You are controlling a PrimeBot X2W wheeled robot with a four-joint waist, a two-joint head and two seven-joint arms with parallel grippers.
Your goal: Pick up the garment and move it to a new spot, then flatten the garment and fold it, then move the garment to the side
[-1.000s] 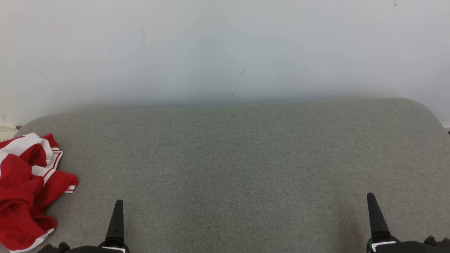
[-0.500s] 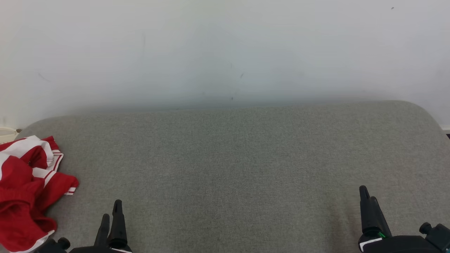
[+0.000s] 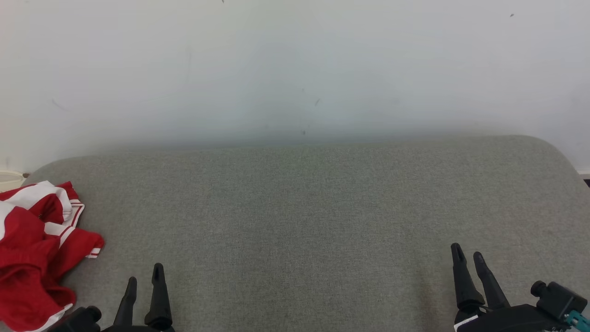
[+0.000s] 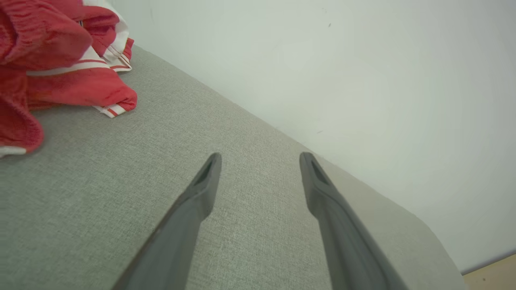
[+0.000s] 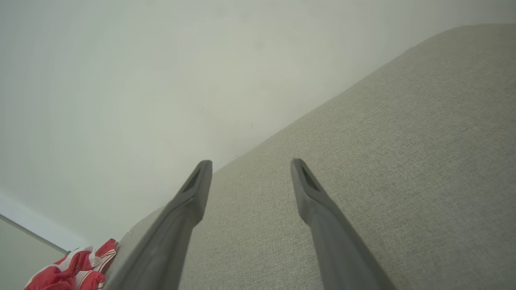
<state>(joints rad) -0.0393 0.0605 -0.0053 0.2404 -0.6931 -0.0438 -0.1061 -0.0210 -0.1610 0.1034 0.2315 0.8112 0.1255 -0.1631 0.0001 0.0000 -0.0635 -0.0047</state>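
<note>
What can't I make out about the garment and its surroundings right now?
Garment extent: cut by the head view's left edge, and by the left wrist view's top and left edges.
Garment type: crumpled; its own folds hide any sleeves or openings.
Right wrist view: garment too small, cut by the bottom edge.
Pale object beyond the garment: cropped by the head view's left edge, unidentifiable.

txt: none legible | labels: none | brands/nos./signs: none readable in any view

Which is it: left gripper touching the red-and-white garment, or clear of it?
Apart. In the left wrist view, a stretch of bare grey cushion separates the open left gripper from the garment.
</note>
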